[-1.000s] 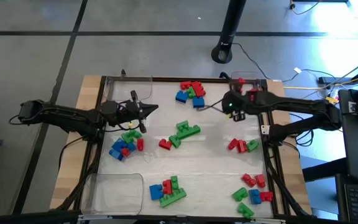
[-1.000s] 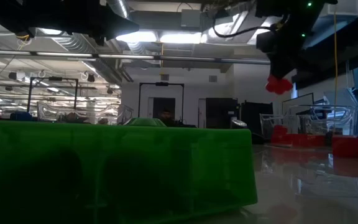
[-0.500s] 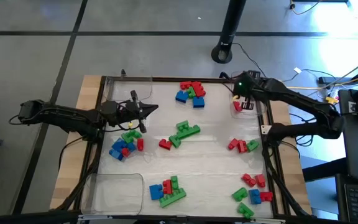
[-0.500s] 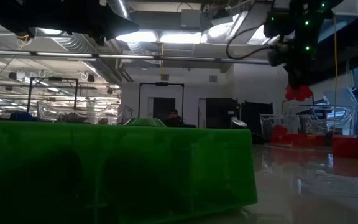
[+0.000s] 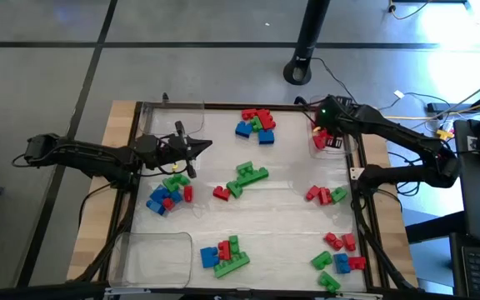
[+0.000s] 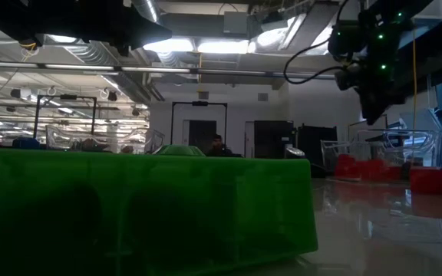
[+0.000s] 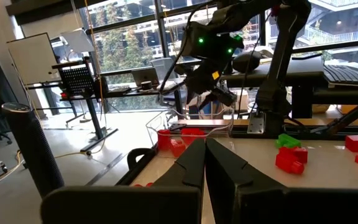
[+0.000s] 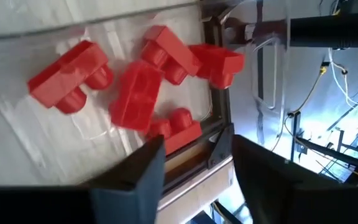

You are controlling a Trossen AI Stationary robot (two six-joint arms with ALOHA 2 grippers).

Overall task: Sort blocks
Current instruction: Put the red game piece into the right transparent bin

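White counter (image 5: 273, 208) with a wooden border filled the overhead view, grey floor around it. At the left, the left end effector (image 5: 192, 150) hovered above the counter's left part with its fingers clenched together on nothing, just over a cluster of green, blue and red blocks (image 5: 167, 192). A clear tray (image 5: 152, 254) sat at the near left corner. Toward the middle lay a blue, red and green pile (image 5: 225, 254) near the front, a green and red group (image 5: 242, 180) at the centre, and a red, blue and green heap (image 5: 257, 122) at the far edge. Right of these were a small red and green cluster (image 5: 325, 195) and more mixed pieces (image 5: 338, 260) near the front right corner. At the far right edge, the right end effector (image 5: 327, 133) hung above a clear tray (image 8: 36, 143) with its fingers parted, released; several red blocks (image 8: 135, 93) lay in that tray beneath it.
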